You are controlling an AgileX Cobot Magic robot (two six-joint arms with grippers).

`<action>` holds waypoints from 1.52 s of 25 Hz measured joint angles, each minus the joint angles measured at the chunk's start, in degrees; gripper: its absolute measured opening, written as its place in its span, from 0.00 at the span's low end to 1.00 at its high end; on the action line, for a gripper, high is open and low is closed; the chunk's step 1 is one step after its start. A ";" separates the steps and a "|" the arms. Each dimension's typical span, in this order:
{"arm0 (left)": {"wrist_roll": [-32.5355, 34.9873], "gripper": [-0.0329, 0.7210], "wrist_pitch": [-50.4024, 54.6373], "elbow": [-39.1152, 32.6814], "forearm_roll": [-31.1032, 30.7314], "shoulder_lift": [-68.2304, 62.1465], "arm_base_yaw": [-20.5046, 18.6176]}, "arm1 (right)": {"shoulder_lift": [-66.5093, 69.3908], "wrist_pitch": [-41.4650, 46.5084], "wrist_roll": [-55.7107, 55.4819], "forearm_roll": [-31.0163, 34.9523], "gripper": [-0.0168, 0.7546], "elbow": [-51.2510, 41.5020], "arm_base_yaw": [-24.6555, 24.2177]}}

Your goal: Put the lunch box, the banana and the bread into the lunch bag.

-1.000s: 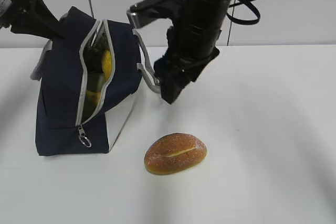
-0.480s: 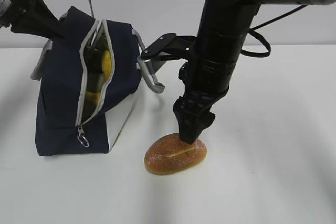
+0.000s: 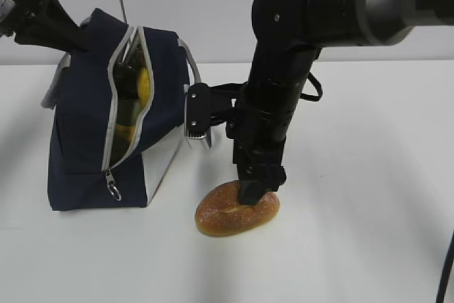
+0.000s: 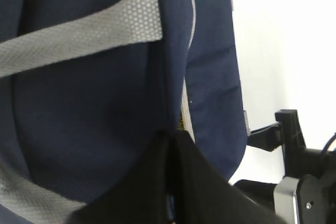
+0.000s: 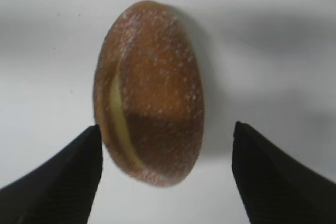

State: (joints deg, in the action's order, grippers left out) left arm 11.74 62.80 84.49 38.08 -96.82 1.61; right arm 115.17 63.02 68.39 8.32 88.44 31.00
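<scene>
The navy lunch bag (image 3: 81, 140) stands at the left with its grey zipper open. The yellow banana (image 3: 144, 86) shows inside the opening; the lunch box is hidden. My left gripper (image 3: 67, 39) is shut on the bag's top edge, its fingers pinching the navy fabric (image 4: 94, 103) in the left wrist view (image 4: 170, 136). The bread (image 3: 225, 216) lies on the white table right of the bag. My right gripper (image 3: 254, 193) is open and low over the bread (image 5: 152, 93). Its fingertips (image 5: 89, 145) straddle the bread's near end without touching it.
The bag's metal ring pull (image 3: 113, 189) hangs at the low end of the zipper. A grey strap handle (image 3: 191, 69) sticks out of the bag's right side, close to my right arm's camera bracket (image 3: 195, 115). The white table (image 3: 369, 196) stretches to the right.
My right arm moved from beside the bag's handle down onto the bread, its open fingers now around the bread's end. The left arm, bag and bread stayed put.
</scene>
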 joint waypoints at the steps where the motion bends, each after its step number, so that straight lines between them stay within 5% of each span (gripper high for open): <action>1: 0.00 0.04 0.00 0.00 0.00 0.00 0.00 | 0.59 -1.44 1.05 0.69 0.75 0.00 0.00; 14: 0.25 0.04 0.00 0.00 0.00 0.00 0.00 | 6.92 -0.07 4.05 7.59 0.74 0.00 0.00; 22: 0.48 0.04 0.00 0.00 0.00 0.00 0.00 | 7.05 4.75 4.17 7.60 0.42 0.22 0.00; 38: 0.66 0.04 0.00 0.00 0.05 0.00 0.00 | -7.71 7.07 -6.11 6.23 0.40 9.92 0.00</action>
State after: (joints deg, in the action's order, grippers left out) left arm 12.40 62.80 84.49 38.13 -96.82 1.61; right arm 107.46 70.09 62.28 14.54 98.36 31.00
